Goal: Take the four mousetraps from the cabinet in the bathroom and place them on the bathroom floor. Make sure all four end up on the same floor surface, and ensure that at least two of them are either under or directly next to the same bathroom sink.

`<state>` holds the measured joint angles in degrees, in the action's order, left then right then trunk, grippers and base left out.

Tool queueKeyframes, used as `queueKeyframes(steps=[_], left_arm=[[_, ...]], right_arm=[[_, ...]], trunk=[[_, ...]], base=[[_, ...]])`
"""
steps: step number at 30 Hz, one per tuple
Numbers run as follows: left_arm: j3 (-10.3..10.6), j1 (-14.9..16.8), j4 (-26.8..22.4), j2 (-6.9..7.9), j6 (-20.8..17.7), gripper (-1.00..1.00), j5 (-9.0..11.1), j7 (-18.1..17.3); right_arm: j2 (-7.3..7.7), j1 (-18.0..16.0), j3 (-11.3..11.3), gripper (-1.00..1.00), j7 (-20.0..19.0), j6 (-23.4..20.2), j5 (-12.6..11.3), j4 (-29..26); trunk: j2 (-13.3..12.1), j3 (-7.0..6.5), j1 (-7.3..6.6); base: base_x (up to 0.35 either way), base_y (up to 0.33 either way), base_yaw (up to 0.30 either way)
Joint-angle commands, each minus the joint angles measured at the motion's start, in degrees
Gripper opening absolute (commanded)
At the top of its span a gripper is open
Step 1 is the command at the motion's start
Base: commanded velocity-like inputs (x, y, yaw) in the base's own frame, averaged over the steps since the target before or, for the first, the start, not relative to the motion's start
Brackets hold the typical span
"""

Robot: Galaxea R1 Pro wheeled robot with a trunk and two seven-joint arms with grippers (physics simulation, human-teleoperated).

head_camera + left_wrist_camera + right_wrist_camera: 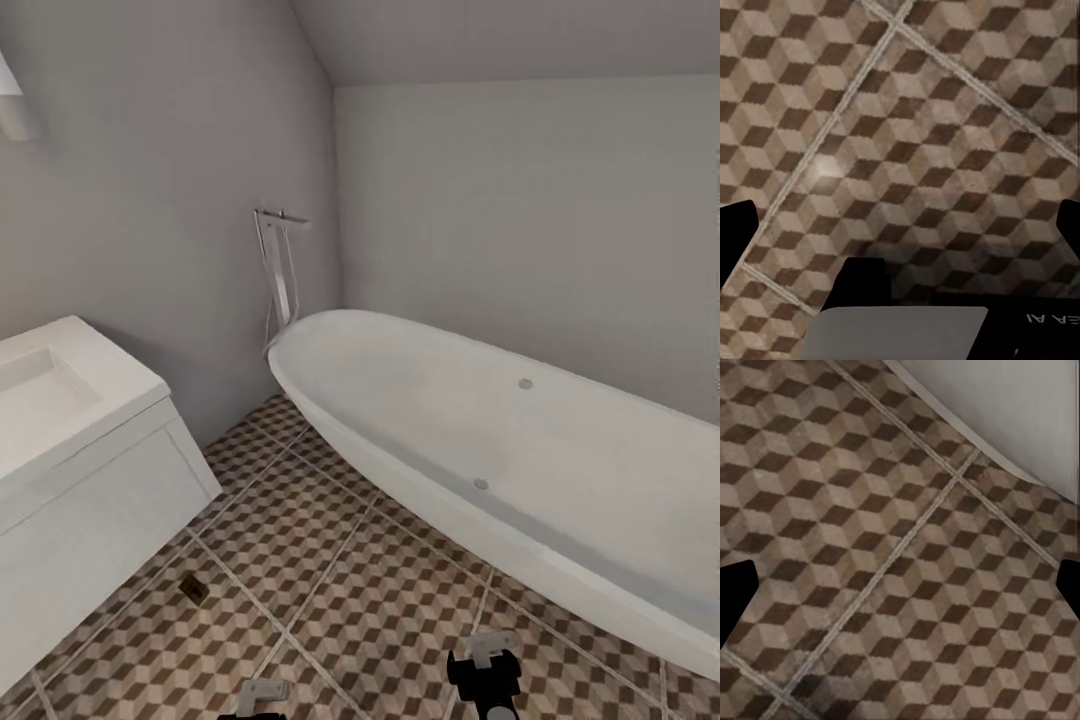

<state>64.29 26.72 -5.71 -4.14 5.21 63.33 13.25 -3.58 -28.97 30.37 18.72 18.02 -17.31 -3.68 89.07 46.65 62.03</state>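
Head view: a white sink (45, 385) on its white vanity (90, 510) is sitting at the left, against a grey wall. A white oval bathtub (500, 440) is running from the centre out to the right, with a chrome floor-standing tap (278, 262) behind its near end. The bathroom floor (330, 560), cube-patterned tile with pale grout, is spreading between them. One mousetrap (194, 589), a small dark piece, is lying flat on the tile just beside the vanity's lower front edge. The left gripper (258, 697) and right gripper (487, 668) are poking in at the bottom edge, hanging over bare tile; their finger spread cannot be told from here.

Left wrist view: the camera is looking down at patterned tile with crossing grout lines. The dark fingertips (736, 225) are showing at opposite edges of the picture, spread wide, with nothing between them.

Right wrist view: tile again, with a pale strip of the tub's wall (1020, 412) in one corner. The fingertips (735, 596) are sitting at opposite edges, spread wide, holding nothing.
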Motion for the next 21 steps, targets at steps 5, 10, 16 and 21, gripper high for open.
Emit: queueKeyframes(steps=[5,10,16,21], left_arm=[[0.5,0.0,-0.1,0.01,0.1,1.0,0.5,0.3],[0.5,0.0,-0.1,0.01,0.1,1.0,0.5,0.3],[0.5,0.0,0.0,0.01,0.1,1.0,0.5,0.3],[0.5,0.0,0.0,0.01,0.1,1.0,0.5,0.3]], right_arm=[[0.01,0.0,0.5,1.0,0.1,0.5,-0.7,0.1],[-0.01,0.0,0.5,1.0,0.1,0.6,-0.7,0.2],[-0.01,0.0,0.5,1.0,0.1,0.6,-0.6,0.2],[-0.03,0.0,0.5,1.0,0.1,0.6,-0.5,0.2]], trunk=[[0.0,-0.4,0.0],[0.0,-0.84,0.0],[0.0,-1.37,0.0],[0.0,-1.82,0.0]], base=[[0.0,0.0,-0.108],[0.0,0.0,-0.098],[0.0,0.0,-0.072],[0.0,0.0,-0.019]])
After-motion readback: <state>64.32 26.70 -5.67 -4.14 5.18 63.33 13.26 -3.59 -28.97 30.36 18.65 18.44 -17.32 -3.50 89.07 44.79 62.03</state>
